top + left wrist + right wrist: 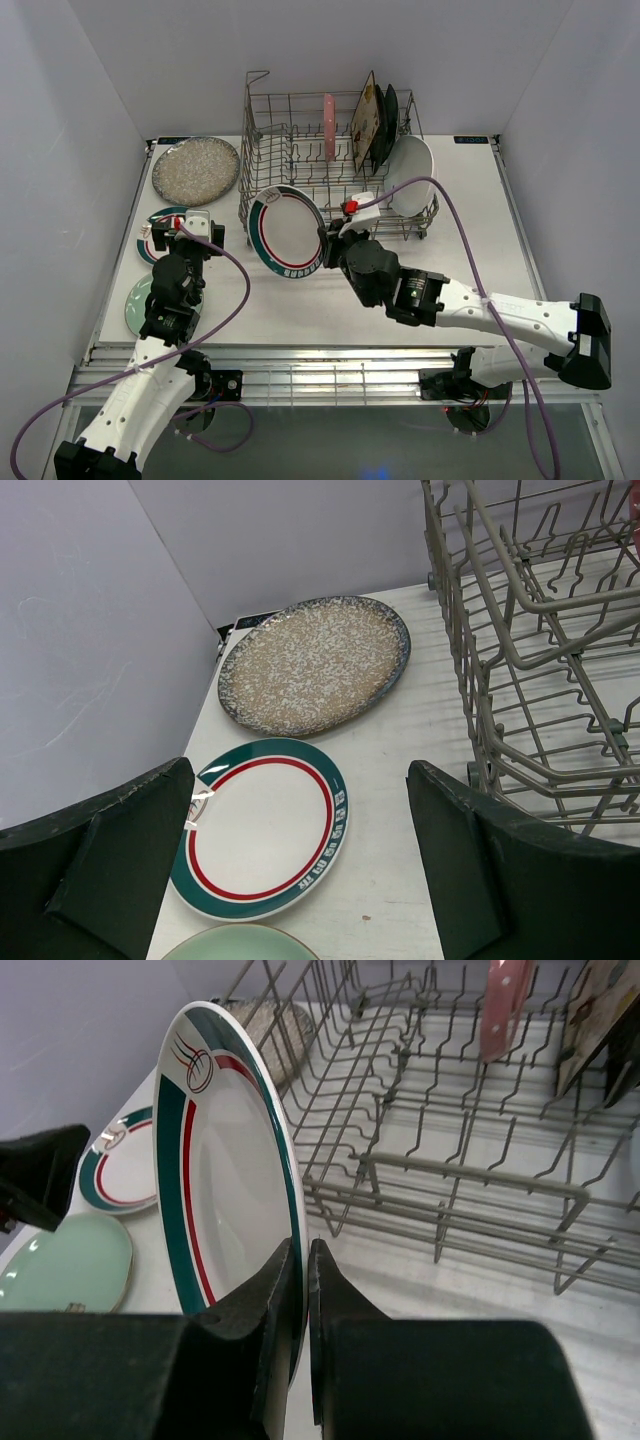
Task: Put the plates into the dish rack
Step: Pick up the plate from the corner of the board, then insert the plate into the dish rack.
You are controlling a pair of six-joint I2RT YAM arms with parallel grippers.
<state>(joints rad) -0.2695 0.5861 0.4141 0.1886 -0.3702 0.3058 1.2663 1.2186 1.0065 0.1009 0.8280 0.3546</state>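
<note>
My right gripper (328,245) (303,1245) is shut on the rim of a teal-rimmed white plate (285,230) (225,1160), holding it upright on edge in front of the dish rack (330,95) (470,1170). The left gripper (185,232) (300,770) hangs open above a second teal-rimmed plate (165,222) (262,830) lying flat. A speckled silver plate (195,170) (315,665) and a pale green plate (140,300) (240,945) also lie on the table's left side. In the rack stand a pink plate (328,125), floral square plates (365,125) and a white plate (410,175).
The rack (520,660) fills the back middle of the white table (470,260). White walls close in on the left, back and right. The table's near edge carries a metal rail (330,375) with both arm bases.
</note>
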